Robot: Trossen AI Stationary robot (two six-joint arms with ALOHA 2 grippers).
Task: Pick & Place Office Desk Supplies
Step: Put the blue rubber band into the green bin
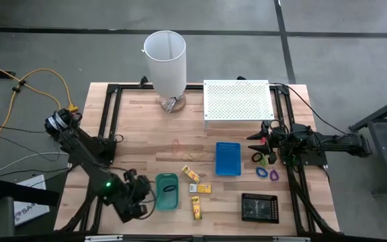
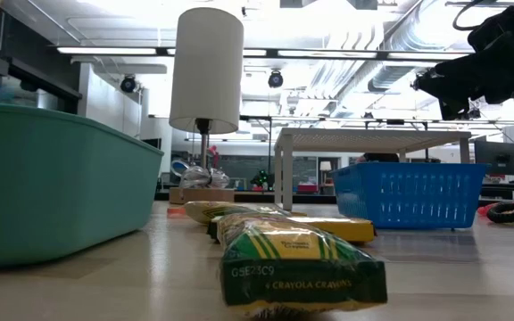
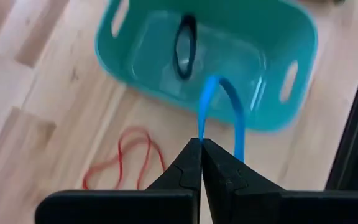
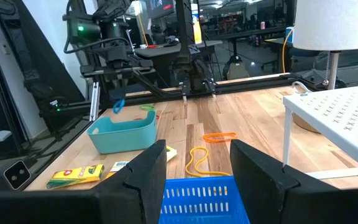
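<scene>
My left gripper (image 3: pixel 201 144) jaws pinch a blue band (image 3: pixel 219 112); I should open them right over the green tray (image 3: pixel 303 37), lower left of the high view.

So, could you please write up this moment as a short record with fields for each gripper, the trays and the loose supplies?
left gripper: shut on a blue rubber band, held just left of the green tray
right gripper: open, empty, over the blue tray's right side
green tray contents: one dark loop
blue tray contents: none visible
black tray: table's near right part
crayon packets: three, between the green and blue trays
loops by right gripper: on the table
red rubber band: on the table beside the green tray
</scene>
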